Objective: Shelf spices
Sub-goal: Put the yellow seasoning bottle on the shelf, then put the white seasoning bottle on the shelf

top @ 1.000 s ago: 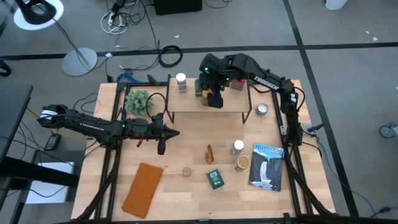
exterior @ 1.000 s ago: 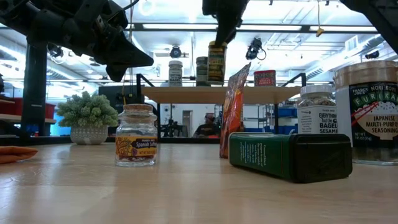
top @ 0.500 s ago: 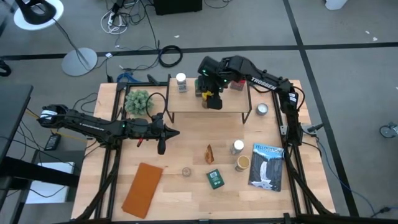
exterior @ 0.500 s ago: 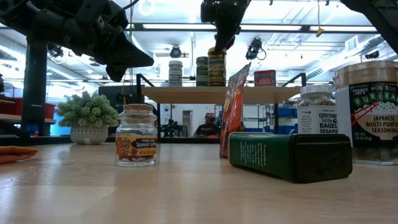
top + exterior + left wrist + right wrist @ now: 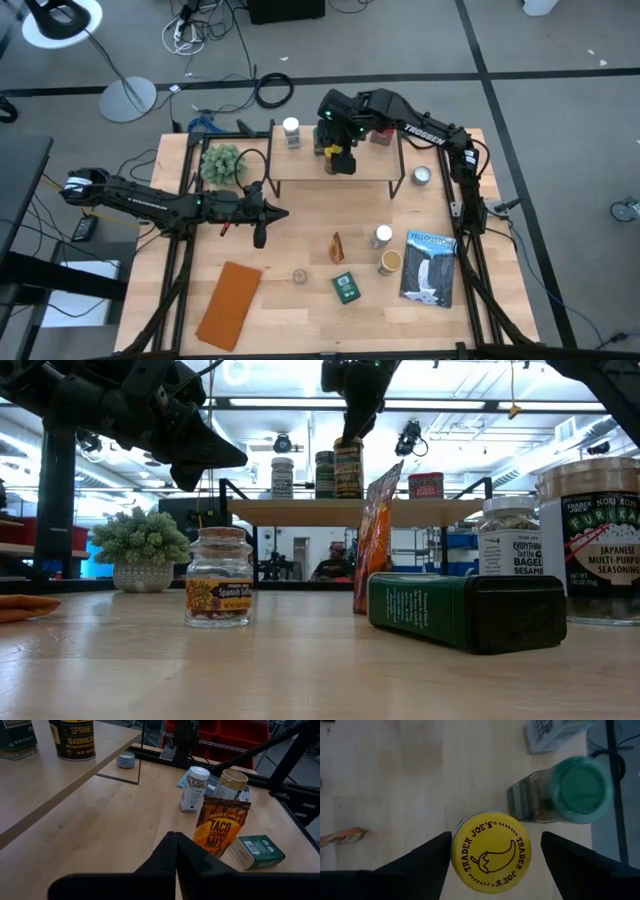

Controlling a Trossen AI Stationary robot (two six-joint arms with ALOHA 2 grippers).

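Note:
On the shelf [image 5: 300, 170] stand a white-lid jar [image 5: 291, 130], a green-lid jar [image 5: 580, 785], a yellow-lid jar [image 5: 491, 851] and a red tin [image 5: 380, 135], each on its base. My right gripper [image 5: 495, 855] hangs open over the shelf, pointing down. One finger is on each side of the yellow lid, with a gap showing. An amber packet [image 5: 337, 246], a white-lid jar [image 5: 382, 236], a tan-lid jar [image 5: 389, 262], a dark green tin [image 5: 346, 288] and a small glass jar [image 5: 299, 275] sit on the table. My left gripper [image 5: 283, 214] waits shut at the table's left.
A small potted plant [image 5: 222, 163] stands left of the shelf. A brown pad [image 5: 229, 304] lies near the front left and a blue-and-white book [image 5: 428, 266] at the right. A small round tin [image 5: 422, 176] sits right of the shelf. Bare wood lies in front of the shelf.
My right gripper has stayed over the shelf with its fingers spreading wider around the yellow-lid jar. The jar stands upright on the shelf, a little lower than before.

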